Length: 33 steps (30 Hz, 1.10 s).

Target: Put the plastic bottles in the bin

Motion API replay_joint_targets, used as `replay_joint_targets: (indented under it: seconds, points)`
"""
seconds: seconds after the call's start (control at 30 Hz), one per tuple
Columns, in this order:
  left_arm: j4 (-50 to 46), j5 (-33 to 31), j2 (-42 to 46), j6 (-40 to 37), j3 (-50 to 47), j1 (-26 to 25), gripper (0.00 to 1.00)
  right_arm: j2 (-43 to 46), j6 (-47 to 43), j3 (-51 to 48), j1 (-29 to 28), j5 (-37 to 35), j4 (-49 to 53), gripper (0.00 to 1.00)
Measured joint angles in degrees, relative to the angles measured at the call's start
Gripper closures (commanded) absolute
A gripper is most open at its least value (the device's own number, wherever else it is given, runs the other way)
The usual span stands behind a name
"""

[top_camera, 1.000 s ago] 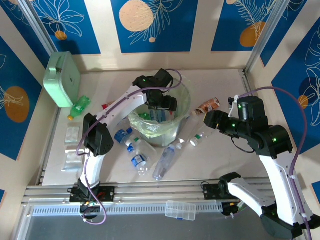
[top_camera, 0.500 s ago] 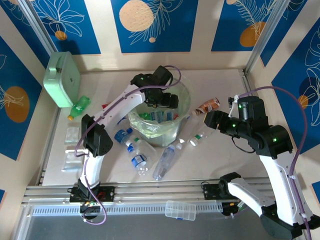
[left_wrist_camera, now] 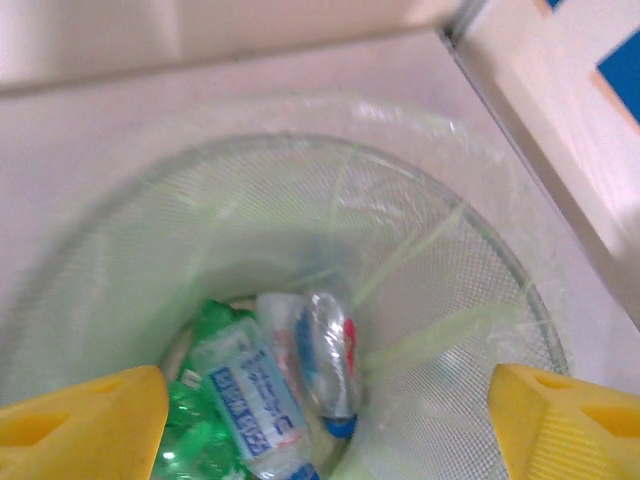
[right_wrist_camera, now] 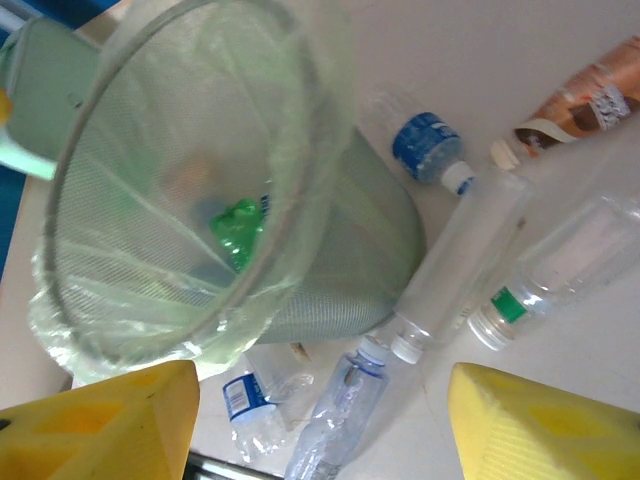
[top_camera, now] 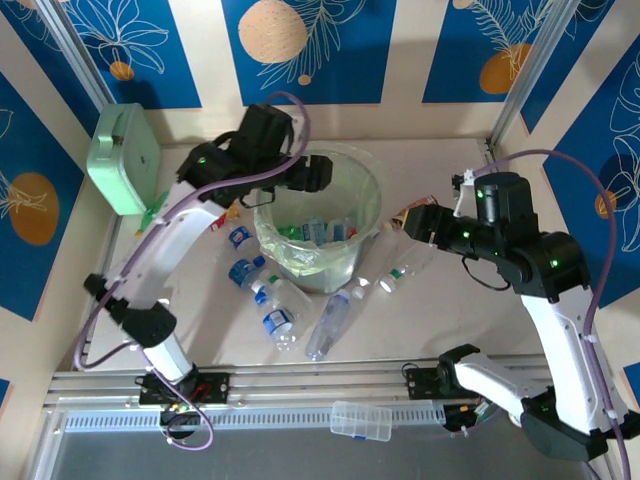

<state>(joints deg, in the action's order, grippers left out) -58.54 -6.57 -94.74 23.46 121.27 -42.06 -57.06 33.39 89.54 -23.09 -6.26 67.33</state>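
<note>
A: Three at least down in the bin (left_wrist_camera: 455,290) already: a crushed green bottle (left_wrist_camera: 195,420), a blue-labelled bottle (left_wrist_camera: 255,395) and a clear bottle with a red-and-blue label (left_wrist_camera: 325,360). Maybe more beneath; hard to tell through the bag.

B: And outside?

A: Plenty left on the worktop (top_camera: 430,165). Just beside the bin's near side, a small blue-label bottle (top_camera: 275,305), a long clear bottle (top_camera: 328,325) and a green-capped bottle (right_wrist_camera: 560,270). Off to the right, a brown-labelled bottle (right_wrist_camera: 575,95). Well apart on the left, a green one with a yellow cap (top_camera: 155,215), right by the mint-green case (top_camera: 125,160).

B: Hands?

A: Left hand (top_camera: 318,174) over the bin's far-left rim, fingers spread wide, holding nothing. Right hand (right_wrist_camera: 320,420) parted and empty too, hovering right of the bin, near the brown-labelled bottle.

B: Roughly a third done, then?

A: About that, at a guess. Most of the picking yet to do.
</note>
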Motion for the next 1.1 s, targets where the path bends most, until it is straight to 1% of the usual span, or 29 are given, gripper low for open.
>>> replay_joint_targets:
  seconds: [0.1, 0.17, 0.27, 0.4, 0.47, 0.6, 0.77, 0.87, 1.03, 1.1]
  points:
    - [0.3, -5.4, 4.8, 0.5, -1.5, 1.4, 0.16, -2.8, -1.0, 3.6, -4.7, -2.1, 0.2, 0.32]
    - [0.2, -7.7, 7.3, 1.8, -2.6, 4.0, 0.17, -4.7, -1.4, 5.4, -7.1, -3.1, 0.3, 0.32]
    - [0.3, -9.8, 11.1, 4.8, -6.1, 11.6, 0.16, -6.8, -1.8, 6.8, -9.4, -4.3, 0.5, 0.32]
    - [0.5, -9.5, 15.5, 8.8, -15.0, 23.5, 0.15, -8.5, -2.1, 7.6, -11.2, -5.1, 0.9, 0.32]
    - [0.3, -9.6, 16.2, 10.4, -18.9, 27.6, 0.14, -8.5, -2.4, 7.6, -11.5, -5.4, 1.3, 0.31]
    - [0.2, -7.6, 15.0, 14.3, -23.1, 30.8, 0.10, -8.2, -3.0, 7.6, -11.5, -5.9, 2.2, 0.31]
    - [2.0, -2.1, 10.7, 23.3, -26.6, 36.1, 0.06, -6.9, -3.4, 7.1, -11.3, -6.5, 2.9, 0.31]
    - [5.9, 1.4, 7.6, 30.4, -30.6, 38.5, 0.00, -6.1, -3.7, 7.0, -10.7, -6.6, 3.5, 0.31]
    - [15.6, 5.4, 4.7, 45.5, -40.4, 39.1, 0.01, -5.3, -4.5, 7.0, -10.1, -7.3, 4.7, 0.31]
    - [18.4, 6.2, 2.9, 50.5, -42.2, 39.0, 0.01, -5.0, -4.7, 7.0, -10.0, -7.5, 5.2, 0.31]
